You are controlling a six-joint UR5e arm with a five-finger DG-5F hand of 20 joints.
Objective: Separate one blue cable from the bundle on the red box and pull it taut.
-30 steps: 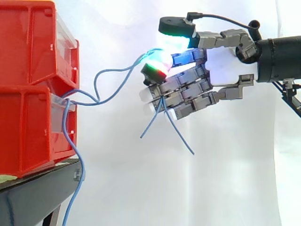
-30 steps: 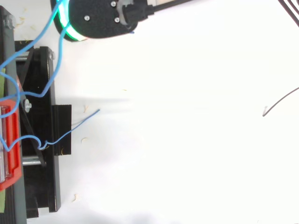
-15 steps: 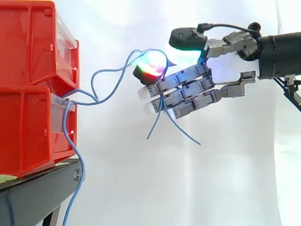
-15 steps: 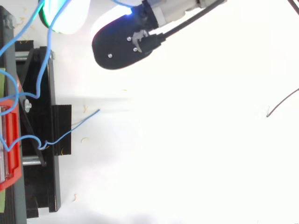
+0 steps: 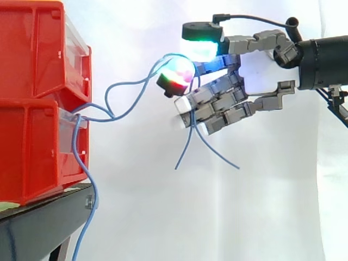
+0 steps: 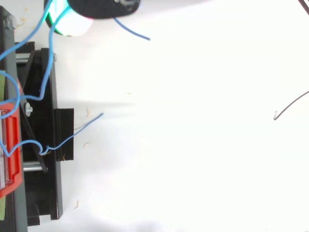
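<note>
Firmly curled robot fingers grip blue cable to the right of stacked red boxes, with the run between them slack.

From the side, the fingers (image 5: 212, 100) of the hand (image 5: 255, 73) are clenched on the blue cable (image 5: 142, 82). A glowing thumb pad (image 5: 176, 76) presses at the top of the grip, and two loose ends (image 5: 186, 147) dangle just below. Two strands seem to sag in loops from the grip back to the red boxes (image 5: 32, 98) on a black stand (image 5: 43, 223); whether they are one cable or two is unclear. The best move is probably to hold a firm clench and draw steadily rightward, away from the boxes, until the loops straighten. It would help to watch that only one strand follows and nothing snags at the box front.
</note>
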